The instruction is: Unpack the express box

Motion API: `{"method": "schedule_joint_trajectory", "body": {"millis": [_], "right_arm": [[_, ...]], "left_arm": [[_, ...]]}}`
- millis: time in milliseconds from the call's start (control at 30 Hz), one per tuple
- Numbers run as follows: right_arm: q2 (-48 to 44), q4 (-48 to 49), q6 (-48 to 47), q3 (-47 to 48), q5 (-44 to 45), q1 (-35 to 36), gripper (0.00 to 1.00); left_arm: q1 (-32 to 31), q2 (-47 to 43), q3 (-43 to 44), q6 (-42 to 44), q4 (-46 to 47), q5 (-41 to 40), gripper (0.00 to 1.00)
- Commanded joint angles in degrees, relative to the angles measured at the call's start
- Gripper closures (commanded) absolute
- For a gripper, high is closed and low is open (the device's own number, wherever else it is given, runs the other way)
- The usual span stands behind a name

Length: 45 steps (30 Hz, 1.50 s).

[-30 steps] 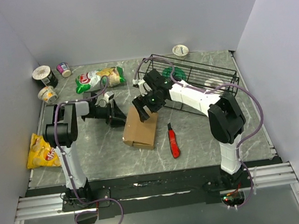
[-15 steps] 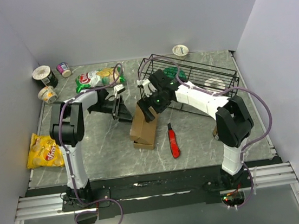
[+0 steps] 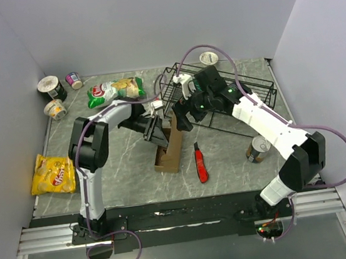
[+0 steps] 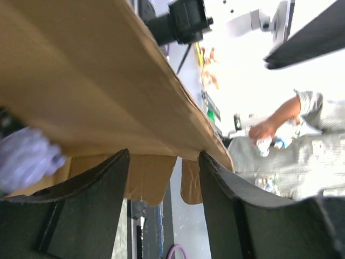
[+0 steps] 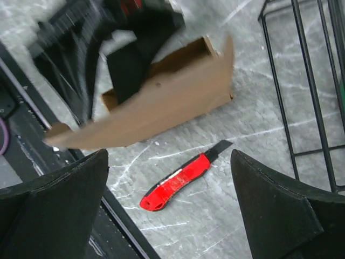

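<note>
Lying on its base on the counter (image 3: 121,173), the express box (image 3: 170,144) is open at the top, its lid raised on the right pincer's side.

- Box vs. pincers: its long axis runs from the far end, just under the right pincer (image 3: 181,119), back toward the arm bases. The left pincer (image 3: 155,128) is against the box's upper far part. The right pincer hangs above and apart from it, so the left arm is nearer.
- Left pincer (image 4: 164,156): fingers stand apart, with nothing pinched between them that I can see. The brown panel (image 4: 81,81) fills the view just over the fingers, and short flaps show past the tips.
- Right pincer (image 5: 168,156): spread wide and holding nothing. The box (image 5: 161,102) lies straight below it, with its open top showing.
- Judgement: the next move turns on that open top, which faces the left pincer.
- Red utility knife (image 3: 200,163): on the counter just beyond the box on the right pincer's side, not touching it.

Hard to read: the black shape at the box mouth in the right wrist view is motion-blurred. A pale lump (image 4: 27,156) beside the left finger cannot be identified, and the box's contents are hidden.
</note>
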Motion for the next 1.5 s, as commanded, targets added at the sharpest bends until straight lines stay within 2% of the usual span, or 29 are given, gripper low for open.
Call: {"method": "schedule_joint_trajectory", "body": {"millis": [0, 267, 367, 400, 467, 500, 533, 567, 600, 733, 833, 933, 1067, 1167, 1333, 1467], "right_arm": [[-2.49, -0.36, -1.31, 1.94, -1.36, 0.09, 0.00], [-8.55, -3.17, -4.82, -0.17, -2.85, 0.09, 0.01], [-12.85, -2.56, -7.27, -2.54, -4.96, 0.09, 0.01], [-15.12, -2.12, -7.81, -3.33, -5.92, 0.09, 0.01], [-17.25, -1.77, -9.21, -5.26, -6.63, 0.00, 0.01], [-18.56, -1.15, -9.48, -5.88, -6.64, 0.09, 0.01], [-19.10, -1.06, -9.57, -6.76, -6.11, 0.09, 0.01], [-19.28, -0.89, -9.57, -7.03, -5.76, 0.00, 0.00], [-19.71, -0.71, -9.74, -7.20, -5.50, 0.00, 0.00], [-20.86, 0.25, -11.24, -8.69, -5.23, 0.00, 0.01], [-22.26, 3.14, -12.29, -13.24, -4.62, 0.09, 0.02], [-23.06, 9.64, -10.81, -19.39, -3.56, 0.96, 0.04], [-19.99, 21.50, -9.74, -19.95, 0.91, 5.61, 0.07], [-16.47, 25.12, -9.66, -17.32, 2.59, 8.52, 0.10], [-12.51, 26.89, -9.30, -15.73, 3.64, 11.15, 0.18], [-13.82, 26.28, -10.88, -18.80, 3.48, 12.57, 0.24]], "left_arm": [[-4.12, 0.90, 2.49, 4.12, -0.72, 3.99, 0.41], [-9.92, 5.99, 7.49, 4.56, -0.98, 3.02, 0.41], [-12.29, 6.26, 9.43, -1.31, 3.75, 1.10, 0.39], [-12.91, 5.82, 9.26, -9.25, 11.68, 0.05, 0.38], [-14.67, 2.15, 6.99, -22.53, 25.31, -7.93, 0.34], [-15.02, -0.31, 0.97, -38.44, 36.00, -12.23, 0.32], [-14.94, -5.29, -2.74, -45.39, 52.90, -14.97, 0.29], [-14.76, -7.08, -6.09, -50.33, 61.34, -19.26, 0.28], [-14.50, -7.88, -8.65, -54.90, 64.12, -20.69, 0.28], [-12.05, -6.74, -5.59, -50.03, 55.10, -24.75, 0.29], [-9.76, -12.08, -12.70, -52.13, 61.76, -22.83, 0.28], [-9.66, -15.70, -14.29, -49.42, 60.81, -23.61, 0.27], [-9.66, -16.24, -14.82, -49.24, 60.63, -24.57, 0.26], [-9.66, -16.50, -15.35, -48.89, 60.72, -25.63, 0.26], [-9.49, -16.77, -16.14, -47.57, 59.40, -26.24, 0.26], [-9.05, -17.47, -18.95, -48.45, 60.54, -25.81, 0.27]]}}
